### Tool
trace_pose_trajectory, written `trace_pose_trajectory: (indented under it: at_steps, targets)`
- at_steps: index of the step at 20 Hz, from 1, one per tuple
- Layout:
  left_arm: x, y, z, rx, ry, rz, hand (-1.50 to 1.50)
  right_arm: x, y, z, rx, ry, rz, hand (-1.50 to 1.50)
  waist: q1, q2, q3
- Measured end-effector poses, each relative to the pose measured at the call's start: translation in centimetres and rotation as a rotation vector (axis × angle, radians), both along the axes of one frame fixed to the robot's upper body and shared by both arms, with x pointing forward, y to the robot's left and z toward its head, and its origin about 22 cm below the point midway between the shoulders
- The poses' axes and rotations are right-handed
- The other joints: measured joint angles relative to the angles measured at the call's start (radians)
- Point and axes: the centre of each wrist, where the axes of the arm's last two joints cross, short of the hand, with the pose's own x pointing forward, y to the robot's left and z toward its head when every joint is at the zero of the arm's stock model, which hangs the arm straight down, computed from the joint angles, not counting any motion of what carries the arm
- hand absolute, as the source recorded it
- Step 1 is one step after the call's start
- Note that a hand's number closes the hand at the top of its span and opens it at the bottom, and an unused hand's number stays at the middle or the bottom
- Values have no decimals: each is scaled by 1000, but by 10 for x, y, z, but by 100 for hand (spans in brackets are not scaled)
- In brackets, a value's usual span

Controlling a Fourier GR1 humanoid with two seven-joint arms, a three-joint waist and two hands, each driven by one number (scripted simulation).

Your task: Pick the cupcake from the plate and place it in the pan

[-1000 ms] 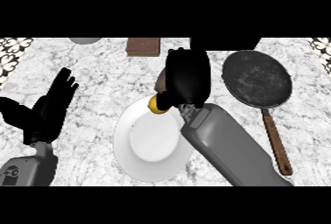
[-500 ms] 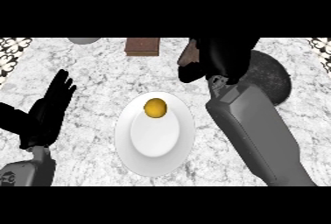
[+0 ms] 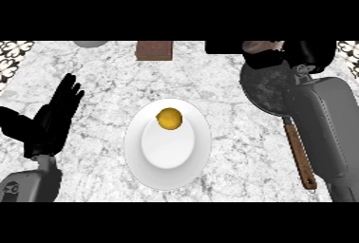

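A white plate (image 3: 168, 161) lies at the middle of the marble bench (image 3: 105, 71), and on its upper part, toward twelve o'clock of the plate's own centre, sits a small round yellow-orange thing (image 3: 169, 118) that is a lemon, not the cupcake; it rests on the plate, with no robot hand touching it. At about two o'clock from the plate lies the dark pan (image 3: 265, 92), its round bowl partly covered by the right forearm (image 3: 329, 128), and its brown handle (image 3: 300, 156) running down toward five o'clock, just beside that grey forearm. The right robot hand (image 3: 270, 50) shows at the top right edge, over the far rim of the pan at roughly one o'clock of the view; it is a dark mass cut by the upper edge, and whether its fingers are curled or straight I cannot tell, nor whether anything is in it. The left robot hand (image 3: 52, 118) rests at nine o'clock, near the left edge and well apart from the plate, with fingers straight and pointing up and thumb spread, holding nothing. At twelve o'clock along the far edge sits a brown block (image 3: 154, 50), and at eleven o'clock a pale rounded thing (image 3: 91, 43) is partly in view.
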Motion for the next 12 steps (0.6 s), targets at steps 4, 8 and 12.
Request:
trace_pose_trajectory:
  at_steps: [4,8,12]
  targets:
    - [-1,-3,-3,3,0,-1,0,10,-43,-19,29,-6,-5,150,3,1,0]
    - [3,-4,1,8,-6,0,0,22,-80,-42,52,6,27,150,10,3,0]
    - [2,-2,3,0,-9,-11,0,31,-101,-69,75,37,64,150,18,5,1]
